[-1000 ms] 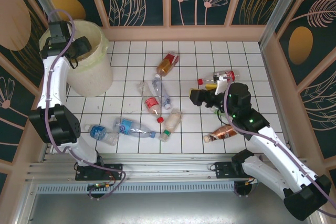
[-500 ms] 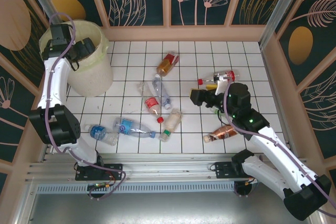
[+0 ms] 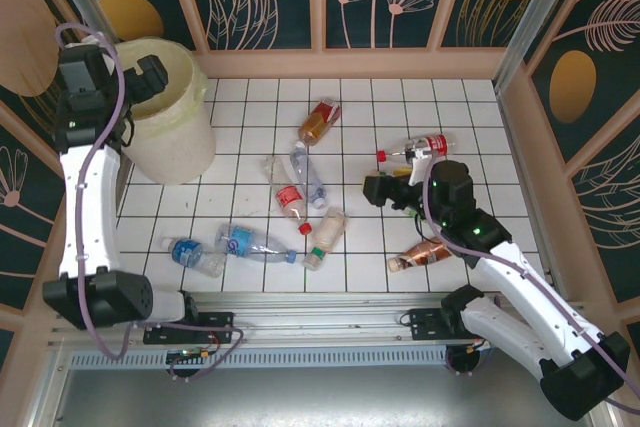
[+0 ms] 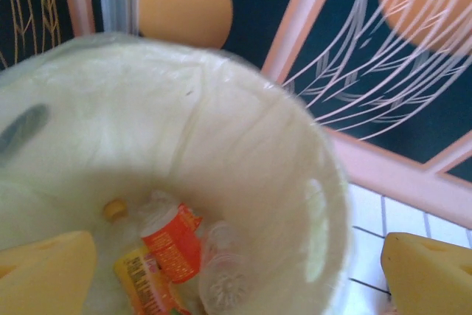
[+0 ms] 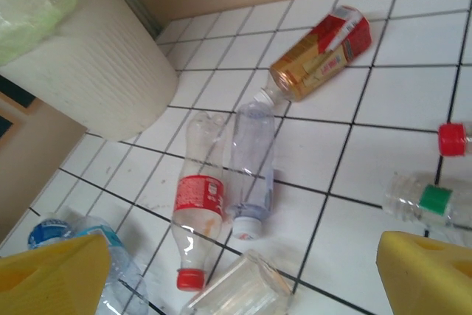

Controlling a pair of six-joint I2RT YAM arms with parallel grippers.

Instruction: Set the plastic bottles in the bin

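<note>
The bin point(image 3: 170, 137) stands at the back left, and my left gripper point(image 3: 148, 79) hangs open over its mouth. In the left wrist view its yellow fingers point(image 4: 46, 271) are wide apart with nothing between them. Below them, in the bin point(image 4: 251, 145), lie an orange-labelled bottle point(image 4: 171, 237), a clear bottle point(image 4: 221, 274) and a yellow-labelled one point(image 4: 144, 282). My right gripper point(image 3: 374, 187) is open above the tiles, right of a red-labelled bottle point(image 5: 199, 208) and a white-capped clear bottle point(image 5: 251, 160). An amber bottle point(image 3: 320, 122) lies farther back.
More bottles lie about: a green-capped one point(image 3: 328, 235), two blue-labelled ones point(image 3: 250, 242) point(image 3: 195, 255), an amber one point(image 3: 425, 252) under my right arm, and a red-capped one point(image 3: 420, 147). Patterned walls enclose the tiled floor point(image 3: 460, 117).
My left arm has lifted and swung leftward, with its gripper staying over the bin's mouth. The right gripper has shifted only slightly. The bottles on the tiles lie as before.
</note>
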